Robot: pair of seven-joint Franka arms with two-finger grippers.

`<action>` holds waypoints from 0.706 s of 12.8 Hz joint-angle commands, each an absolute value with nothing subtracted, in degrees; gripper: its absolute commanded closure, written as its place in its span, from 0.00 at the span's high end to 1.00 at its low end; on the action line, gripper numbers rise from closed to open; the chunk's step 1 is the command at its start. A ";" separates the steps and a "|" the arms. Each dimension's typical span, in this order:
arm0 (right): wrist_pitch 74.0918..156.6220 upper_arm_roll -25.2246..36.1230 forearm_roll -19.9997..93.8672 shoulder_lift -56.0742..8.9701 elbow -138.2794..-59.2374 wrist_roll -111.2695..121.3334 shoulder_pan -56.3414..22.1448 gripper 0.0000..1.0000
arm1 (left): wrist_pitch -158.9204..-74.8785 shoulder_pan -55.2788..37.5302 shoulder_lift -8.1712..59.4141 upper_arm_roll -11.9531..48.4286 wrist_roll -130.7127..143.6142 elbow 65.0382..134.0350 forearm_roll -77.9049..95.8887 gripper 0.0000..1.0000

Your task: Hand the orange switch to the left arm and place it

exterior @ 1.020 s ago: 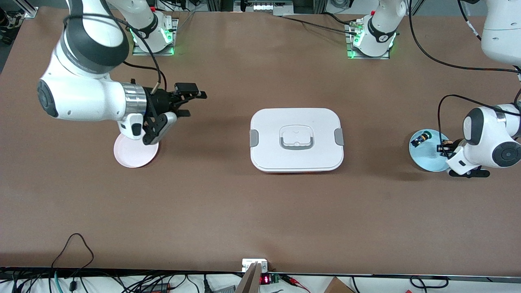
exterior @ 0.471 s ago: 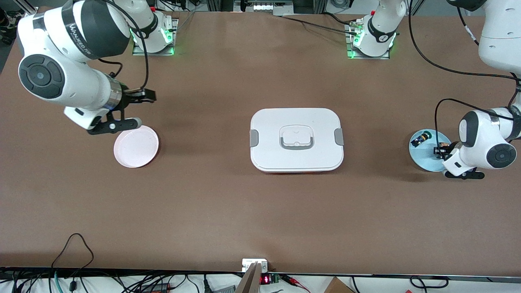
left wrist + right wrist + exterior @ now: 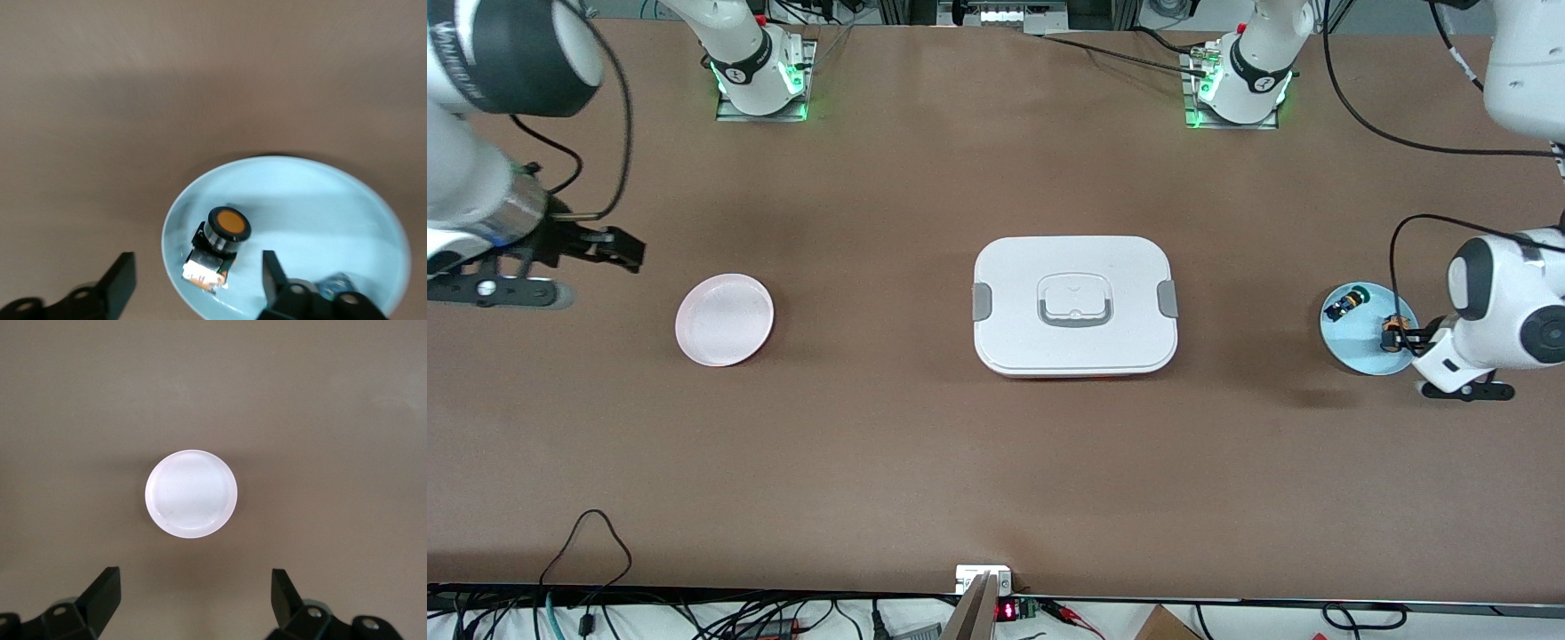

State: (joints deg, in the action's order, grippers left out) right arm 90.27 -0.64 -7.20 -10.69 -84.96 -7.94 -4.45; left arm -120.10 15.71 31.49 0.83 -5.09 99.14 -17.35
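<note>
Orange switch (image 3: pixel 1391 335) (image 3: pixel 222 243), right of frame in the front view: lying on the pale blue plate (image 3: pixel 1360 351) (image 3: pixel 300 200) at the left arm's end of the counter (image 3: pixel 996 462), beside a small black switch with blue parts (image 3: pixel 1343 305). Left gripper (image 3: pixel 1423 342) (image 3: pixel 197 287): low over the plate's edge, fingers spread wide either side of the orange switch, gripping nothing. White box (image 3: pixel 1074 304): centre frame, lid latched. Pink plate (image 3: pixel 724 319) (image 3: pixel 191 493): left of centre. Right gripper (image 3: pixel 560 267) (image 3: pixel 193 600): far left edge of frame, raised above the counter, fingers wide apart, empty.
</note>
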 commanded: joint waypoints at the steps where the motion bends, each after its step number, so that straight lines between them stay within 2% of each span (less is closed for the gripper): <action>1: 90.00 -0.62 -4.13 -10.20 -84.99 -3.27 -1.50 1.00 | -115.59 12.15 22.53 1.23 -5.71 100.37 -12.16 1.00; 3: 90.43 -0.62 -3.87 -7.92 -88.39 -3.25 -1.14 1.00 | -111.82 7.75 16.03 1.14 -5.19 100.46 -7.58 1.00; 6: 98.77 -0.62 -3.52 -0.89 -99.91 -3.08 -0.79 1.00 | -106.37 3.53 5.66 1.06 -3.88 102.12 -2.40 1.00; 9: 98.09 -0.44 -3.60 -0.97 -98.44 0.79 -0.53 1.00 | -99.51 -0.60 -1.12 0.53 1.57 103.00 -1.23 1.00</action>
